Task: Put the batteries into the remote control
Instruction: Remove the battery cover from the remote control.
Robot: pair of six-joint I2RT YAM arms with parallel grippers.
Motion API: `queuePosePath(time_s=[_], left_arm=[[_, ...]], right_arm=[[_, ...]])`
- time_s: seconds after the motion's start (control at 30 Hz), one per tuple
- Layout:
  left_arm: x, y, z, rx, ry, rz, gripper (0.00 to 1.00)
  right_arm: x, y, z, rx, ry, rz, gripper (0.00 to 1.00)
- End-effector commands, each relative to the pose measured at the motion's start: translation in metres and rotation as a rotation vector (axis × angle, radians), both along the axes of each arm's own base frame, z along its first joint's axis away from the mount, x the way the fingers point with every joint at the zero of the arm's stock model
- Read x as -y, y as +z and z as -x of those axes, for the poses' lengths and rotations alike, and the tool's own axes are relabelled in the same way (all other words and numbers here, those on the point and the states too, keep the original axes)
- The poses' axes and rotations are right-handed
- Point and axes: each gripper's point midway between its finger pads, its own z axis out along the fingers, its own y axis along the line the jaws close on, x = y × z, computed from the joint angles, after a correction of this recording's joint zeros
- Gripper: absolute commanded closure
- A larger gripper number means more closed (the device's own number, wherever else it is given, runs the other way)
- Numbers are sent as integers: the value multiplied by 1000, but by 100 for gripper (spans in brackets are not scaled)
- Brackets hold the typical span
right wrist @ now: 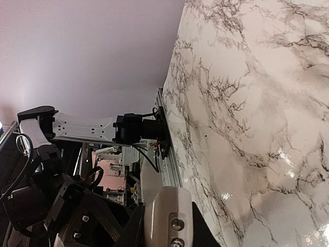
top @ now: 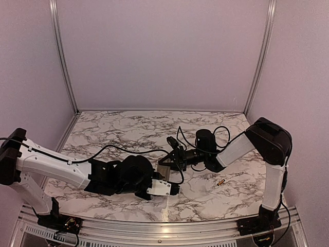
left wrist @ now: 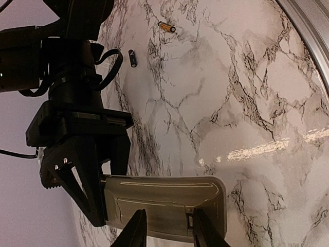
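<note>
The remote control point(left wrist: 164, 198) hangs above the marble table with its greyish back and battery cover facing the left wrist camera. My right gripper point(right wrist: 165, 231) is shut on one end of it; the white button side point(right wrist: 167, 206) shows between its fingers. My left gripper point(left wrist: 169, 210) is open, its two fingertips point(left wrist: 138, 226) standing apart against the battery cover. The two batteries lie loose on the table beyond: a gold one point(left wrist: 166, 27) and a black one point(left wrist: 132, 57). From above, both grippers meet at the remote point(top: 164, 170), and the gold battery point(top: 220, 182) lies to its right.
Aluminium rails edge the table point(left wrist: 308, 31) point(right wrist: 184, 146), with plain walls behind. Black cables point(top: 128, 149) trail over the marble from both wrists. The left arm's white links point(right wrist: 77, 128) show in the right wrist view.
</note>
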Motion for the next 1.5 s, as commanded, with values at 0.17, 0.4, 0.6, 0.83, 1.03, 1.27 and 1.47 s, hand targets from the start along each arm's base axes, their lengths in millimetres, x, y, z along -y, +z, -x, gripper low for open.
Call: queuePosePath(time_s=[0.17, 0.4, 0.6, 0.83, 1.03, 1.27, 1.47], left_arm=[[-7, 36, -18, 220, 60, 66, 68], [-9, 49, -16, 252, 61, 97, 69], [-11, 42, -15, 242, 56, 68, 68], [-16, 17, -9, 182, 46, 16, 68], [-21, -4, -11, 166, 53, -44, 68], [-26, -21, -19, 180, 78, -102, 68], [-26, -8, -17, 169, 83, -54, 65]], right_arm=[[-1, 0, 15, -48, 62, -17, 100], [3, -7, 10, -59, 40, 2, 100], [4, -4, 8, -55, 37, -4, 100], [8, 4, 2, -54, 19, -27, 100], [13, 3, -1, -59, 1, -31, 100], [12, 0, -1, -62, -3, -27, 100], [16, -6, -7, -60, -26, -15, 100]])
